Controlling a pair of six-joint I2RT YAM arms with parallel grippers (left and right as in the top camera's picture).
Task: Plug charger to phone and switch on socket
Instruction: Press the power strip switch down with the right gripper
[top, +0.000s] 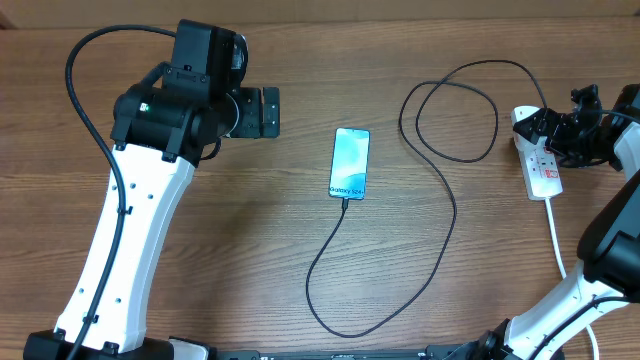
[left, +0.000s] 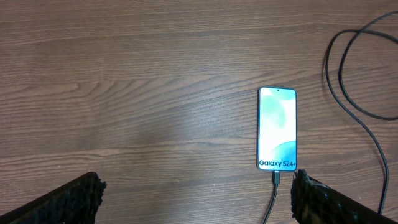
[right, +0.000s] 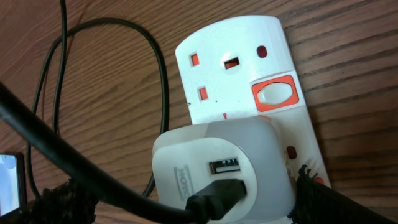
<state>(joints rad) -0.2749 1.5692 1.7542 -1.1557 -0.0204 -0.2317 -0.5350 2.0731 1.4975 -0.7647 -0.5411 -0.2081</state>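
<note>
The phone (top: 350, 163) lies face up mid-table with its teal screen lit. In the left wrist view the phone (left: 277, 129) has the charger's connector (left: 276, 177) in its bottom edge. The black charger cable (top: 440, 190) loops right to the white socket (top: 542, 168). My left gripper (top: 272, 112) hangs open to the left of the phone, holding nothing. My right gripper (right: 193, 202) stands open astride a white adapter (right: 217, 158) seated in the socket (right: 236, 62), with the cable's black plug (right: 214, 196) in the adapter. An orange-ringed switch (right: 274, 94) sits beside the free outlet.
The socket's white cord (top: 556, 240) runs toward the table's front edge on the right. Cable loops (top: 450, 110) lie between phone and socket. Bare wood lies under my left gripper (left: 196, 199).
</note>
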